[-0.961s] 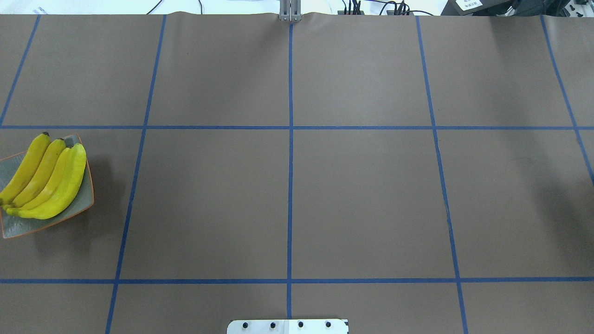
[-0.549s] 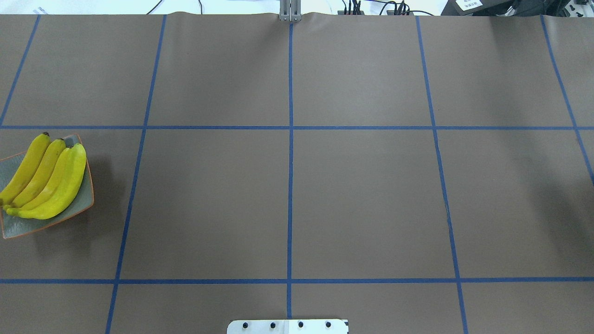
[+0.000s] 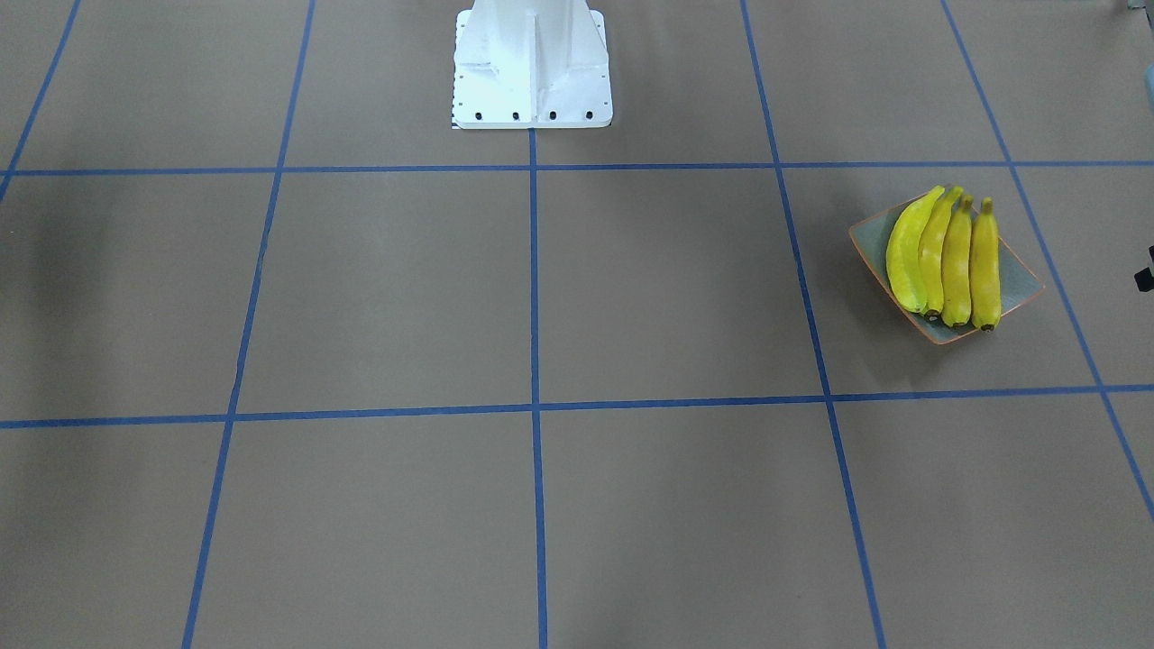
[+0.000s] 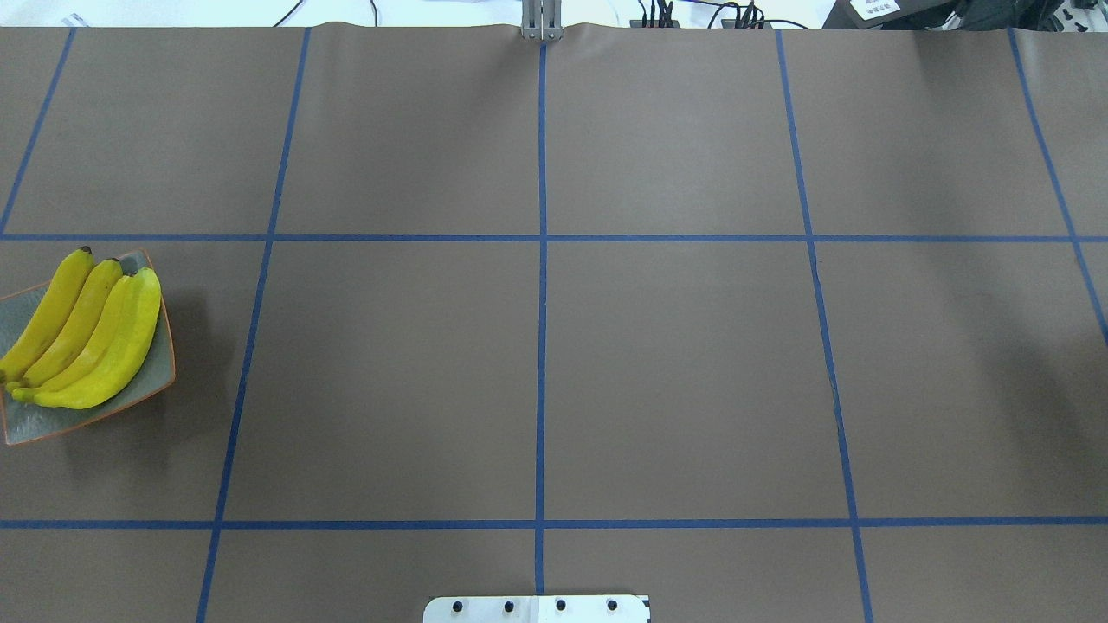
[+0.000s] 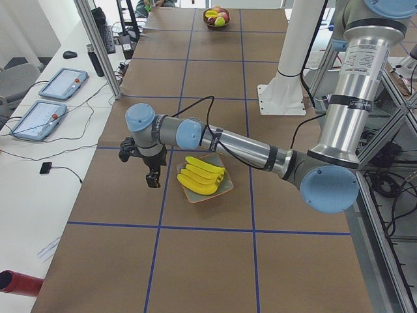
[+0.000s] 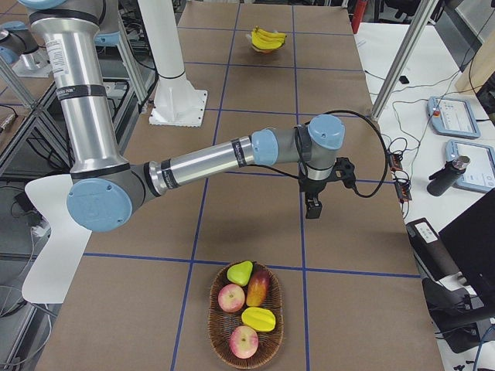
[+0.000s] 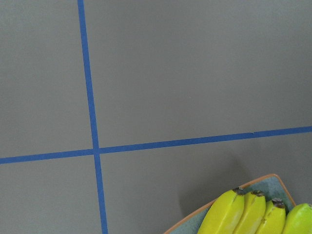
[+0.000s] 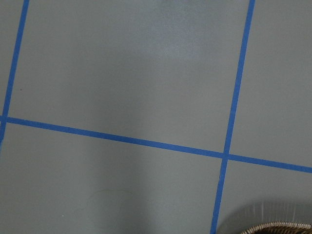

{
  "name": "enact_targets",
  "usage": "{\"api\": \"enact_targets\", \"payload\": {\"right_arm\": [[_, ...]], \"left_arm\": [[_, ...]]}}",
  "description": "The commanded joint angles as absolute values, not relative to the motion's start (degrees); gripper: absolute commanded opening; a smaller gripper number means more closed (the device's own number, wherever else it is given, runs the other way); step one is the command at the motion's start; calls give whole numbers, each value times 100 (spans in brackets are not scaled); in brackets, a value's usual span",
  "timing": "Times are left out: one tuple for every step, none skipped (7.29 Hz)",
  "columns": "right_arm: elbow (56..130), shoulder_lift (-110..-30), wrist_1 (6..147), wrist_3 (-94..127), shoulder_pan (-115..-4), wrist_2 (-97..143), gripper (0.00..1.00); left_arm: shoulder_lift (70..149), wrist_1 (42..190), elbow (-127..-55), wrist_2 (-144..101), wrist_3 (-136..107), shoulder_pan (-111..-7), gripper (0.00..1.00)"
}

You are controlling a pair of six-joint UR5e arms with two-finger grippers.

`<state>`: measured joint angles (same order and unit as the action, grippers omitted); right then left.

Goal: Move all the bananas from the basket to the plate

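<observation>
Several yellow bananas [image 4: 86, 333] lie side by side on the grey-green plate [image 4: 52, 424] with the orange rim, at the table's left edge. They also show in the front view [image 3: 942, 257] and the left wrist view [image 7: 253, 214]. My left gripper [image 5: 153, 177] hangs above the table just beyond the plate [image 5: 225, 186], on the side away from the robot's base. My right gripper [image 6: 313, 207] hangs above the table, short of a woven basket [image 6: 277, 340]. Both grippers show only in the side views, so I cannot tell whether they are open or shut.
The basket holds apples, a pear and other fruit, with no banana showing in it; its rim shows in the right wrist view [image 8: 278, 227]. The white robot base [image 3: 532, 72] stands at the table's middle. Blue tape lines grid the brown table.
</observation>
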<state>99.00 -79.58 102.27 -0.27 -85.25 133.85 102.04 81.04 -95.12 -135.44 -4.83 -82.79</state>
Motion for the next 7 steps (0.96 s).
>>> {"api": "enact_targets", "payload": {"right_arm": [[9905, -8007, 10195, -18, -8517, 13412, 100], [9905, -8007, 10187, -9, -8517, 13421, 100], [9905, -8007, 10187, -9, -8508, 13438, 100], [9897, -8007, 10187, -9, -8490, 13465, 100], [9888, -8016, 10187, -9, -8482, 13447, 100], [9835, -8024, 10187, 0, -8421, 13430, 100], [9800, -8024, 10178, 0, -8350, 13412, 100]], "left_arm": [[10204, 8104, -9510, -13544, -492, -8279, 100], [10204, 8104, -9518, -13544, -492, -8279, 100], [10204, 8104, -9466, -13544, -492, -8271, 100], [10204, 8104, -9431, -13544, -492, -8271, 100], [10204, 8112, -9291, -13544, -492, -8271, 100], [10204, 8112, -9255, -13544, -492, -8271, 100], [10213, 8112, -9229, -13544, -492, -8271, 100]]}}
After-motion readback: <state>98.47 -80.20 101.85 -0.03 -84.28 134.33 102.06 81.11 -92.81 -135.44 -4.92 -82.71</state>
